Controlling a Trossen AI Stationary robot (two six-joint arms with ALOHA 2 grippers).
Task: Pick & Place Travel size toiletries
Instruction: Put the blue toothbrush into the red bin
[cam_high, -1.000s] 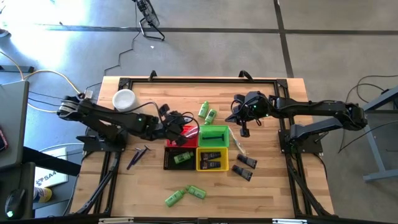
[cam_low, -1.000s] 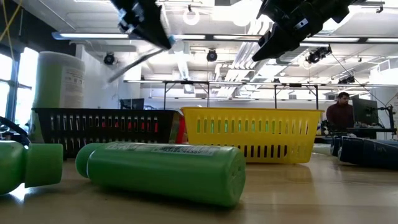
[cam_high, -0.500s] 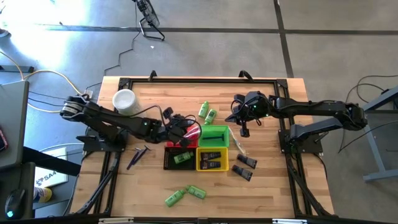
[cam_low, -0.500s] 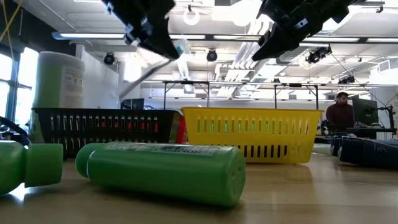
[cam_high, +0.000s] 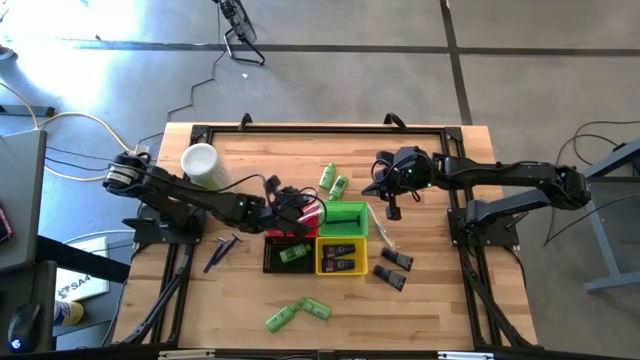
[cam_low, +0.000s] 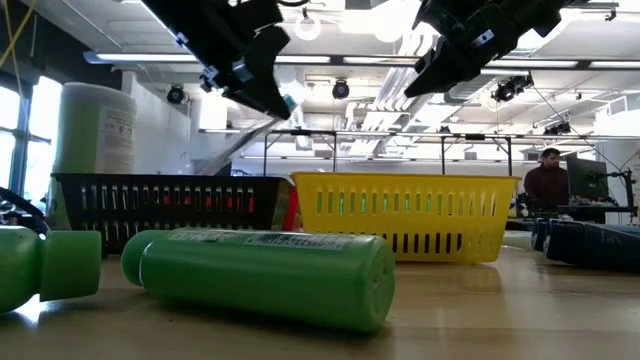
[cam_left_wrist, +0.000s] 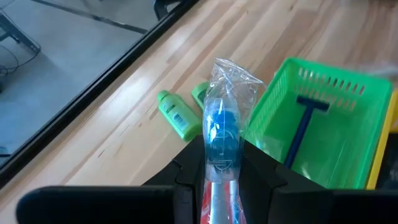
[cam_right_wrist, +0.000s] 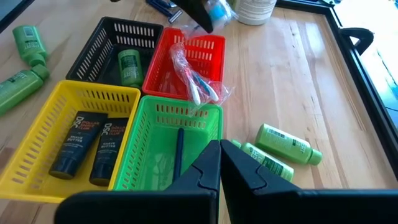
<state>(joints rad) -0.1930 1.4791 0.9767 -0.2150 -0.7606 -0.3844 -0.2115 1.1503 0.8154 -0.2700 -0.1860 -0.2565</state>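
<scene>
Left gripper (cam_left_wrist: 222, 180) clamps a wrapped toothbrush (cam_left_wrist: 222, 124) over the red basket (cam_right_wrist: 199, 56), mid-table. Right gripper (cam_right_wrist: 219, 163) hangs shut, empty, behind the green basket (cam_right_wrist: 149, 124). Four baskets; five green bottles, one in the black basket (cam_right_wrist: 102, 46); two tubes (cam_right_wrist: 87, 149) in yellow. White cup (cam_high: 200, 162) near the left rear.

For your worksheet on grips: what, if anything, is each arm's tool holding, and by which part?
The left tool pinches a wrapped toothbrush near its head end. The right tool is shut, holding nothing.
</scene>
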